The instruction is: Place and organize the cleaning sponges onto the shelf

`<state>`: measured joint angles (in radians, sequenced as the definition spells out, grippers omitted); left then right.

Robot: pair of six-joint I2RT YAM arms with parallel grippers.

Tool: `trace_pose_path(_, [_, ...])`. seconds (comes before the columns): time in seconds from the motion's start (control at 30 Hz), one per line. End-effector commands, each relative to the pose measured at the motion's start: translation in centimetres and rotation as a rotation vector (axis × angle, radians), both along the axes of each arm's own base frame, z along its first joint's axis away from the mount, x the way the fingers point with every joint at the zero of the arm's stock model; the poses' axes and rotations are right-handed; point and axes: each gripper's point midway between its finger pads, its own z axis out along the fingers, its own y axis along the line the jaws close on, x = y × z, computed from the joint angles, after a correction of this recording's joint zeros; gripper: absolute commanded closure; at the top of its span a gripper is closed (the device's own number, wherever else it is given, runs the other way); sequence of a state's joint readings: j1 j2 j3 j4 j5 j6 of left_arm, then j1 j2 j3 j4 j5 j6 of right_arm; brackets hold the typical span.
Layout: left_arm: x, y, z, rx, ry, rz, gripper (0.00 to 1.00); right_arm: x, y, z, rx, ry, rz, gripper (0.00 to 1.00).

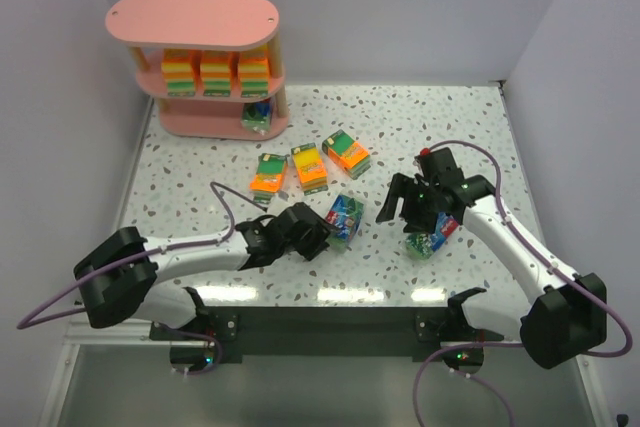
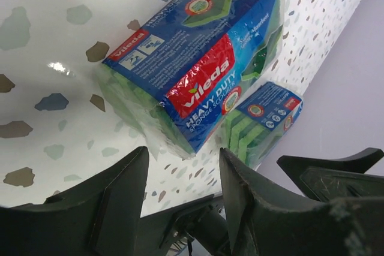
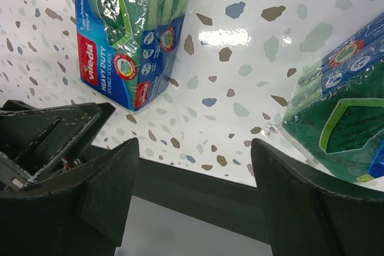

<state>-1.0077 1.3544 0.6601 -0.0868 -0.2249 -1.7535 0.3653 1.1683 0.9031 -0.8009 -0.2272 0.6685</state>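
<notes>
Left gripper [image 1: 322,235] and right gripper [image 1: 405,217] spread, pinching nothing, each by a blue sponge pack [image 1: 345,214] on speckled white table [image 1: 450,127], well in front of pink shelf [image 1: 190,17]; plain pale walls [image 1: 400,7].

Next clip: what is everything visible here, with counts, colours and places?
shelf: one, pink, wooden posts, far left of table
shelved orange packs: three, orange, row on middle tier
shelved blue-green pack: one, bottom tier, right end
loose orange packs: three, orange, row mid-table
loose blue-green packs: two, one just ahead of left hand, one beneath right hand
table: one, white, speckled
left hand: one, black, open, empty
right hand: one, black, open, empty
</notes>
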Motion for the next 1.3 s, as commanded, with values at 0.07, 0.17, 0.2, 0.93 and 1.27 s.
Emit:
trace_pose_path(0.07, [2.1, -1.2, 0.6, -0.027, -0.038, 0.032, 0.44, 0.1, -0.2, 1.1, -0.001, -0.041, 0.005, 0.21])
trace_pose_path(0.17, [2.6, -1.2, -0.5, -0.030, -0.020, 0.035, 0.45, 0.0, -0.3, 1.1, -0.004, -0.043, 0.004, 0.21])
trace_pose_path(0.2, [3.0, -1.1, -0.6, -0.034, -0.025, 0.048, 0.46, 0.0, -0.4, 1.3, -0.004, -0.048, 0.004, 0.21])
trace_pose_path(0.93, [0.0, 3.4, 3.9, -0.062, -0.095, 0.005, 1.00, 0.0, -0.5, 1.6, -0.008, -0.058, 0.006, 0.21])
trace_pose_path(1.27, [-1.2, 14.7, 7.0, 0.094, -0.183, 0.261, 1.00, 0.3, -0.3, 1.2, -0.008, -0.049, 0.022, 0.21])
